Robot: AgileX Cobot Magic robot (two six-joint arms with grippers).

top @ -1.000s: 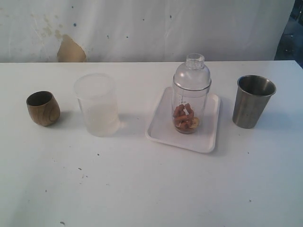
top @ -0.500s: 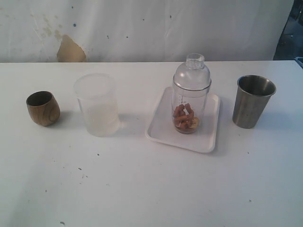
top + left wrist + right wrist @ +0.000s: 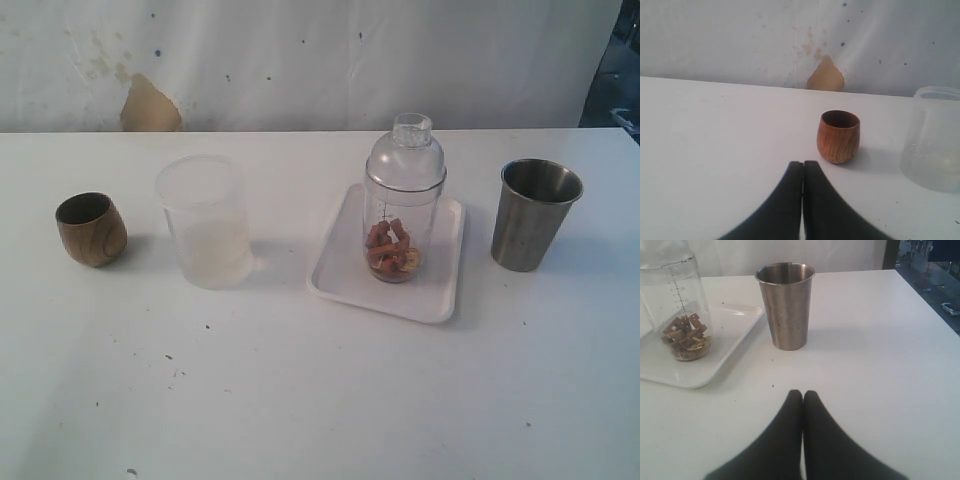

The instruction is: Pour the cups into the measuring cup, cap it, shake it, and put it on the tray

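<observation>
Standing capped on the white tray (image 3: 345, 275), right of centre, the measuring cup (image 3: 404, 203) holds brown pieces (image 3: 390, 248) at its bottom. Its domed lid (image 3: 405, 160) is cut off in the right wrist view. The steel tumbler (image 3: 535, 214) stands just right of the tray, apart. The frosted cup (image 3: 205, 222) is left of the tray and the wooden cup (image 3: 91, 229) far left. Both arms are outside the exterior view. The left fingers (image 3: 785, 200) and right fingers (image 3: 782, 435) are pressed together, holding nothing. The bench (image 3: 320, 390) lies open along its near half.
</observation>
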